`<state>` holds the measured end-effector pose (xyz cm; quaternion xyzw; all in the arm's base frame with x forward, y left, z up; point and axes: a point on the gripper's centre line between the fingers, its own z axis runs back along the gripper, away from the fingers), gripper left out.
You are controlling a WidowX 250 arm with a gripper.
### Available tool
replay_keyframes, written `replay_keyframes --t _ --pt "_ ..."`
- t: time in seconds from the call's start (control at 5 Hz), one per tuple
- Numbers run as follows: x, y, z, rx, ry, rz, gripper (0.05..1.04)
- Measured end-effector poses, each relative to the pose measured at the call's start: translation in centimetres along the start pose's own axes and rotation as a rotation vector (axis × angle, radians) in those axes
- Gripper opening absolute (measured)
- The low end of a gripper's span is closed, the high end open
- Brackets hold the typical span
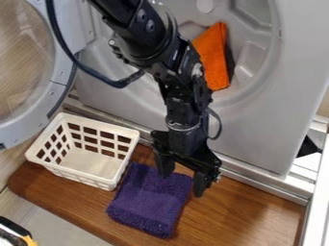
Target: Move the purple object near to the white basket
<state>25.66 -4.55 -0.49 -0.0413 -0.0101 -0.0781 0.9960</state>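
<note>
Across brown wood [237,211], the purple cloth [146,204] slants — long axis toward lower left — near spread jaws [183,181].

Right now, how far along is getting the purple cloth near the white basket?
Placement looks done: the purple cloth lies on the wooden board right beside the white basket. Nothing appears to be in hand; the gripper hangs over the cloth's edge, jaws apart. Probably all that's left is moving the arm clear.
</note>
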Motion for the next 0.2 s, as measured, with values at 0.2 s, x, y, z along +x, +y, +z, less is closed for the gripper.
replay_keyframes --t 0.2 --pt "0.14 -0.04 0.1 -0.002 0.003 0.002 0.998"
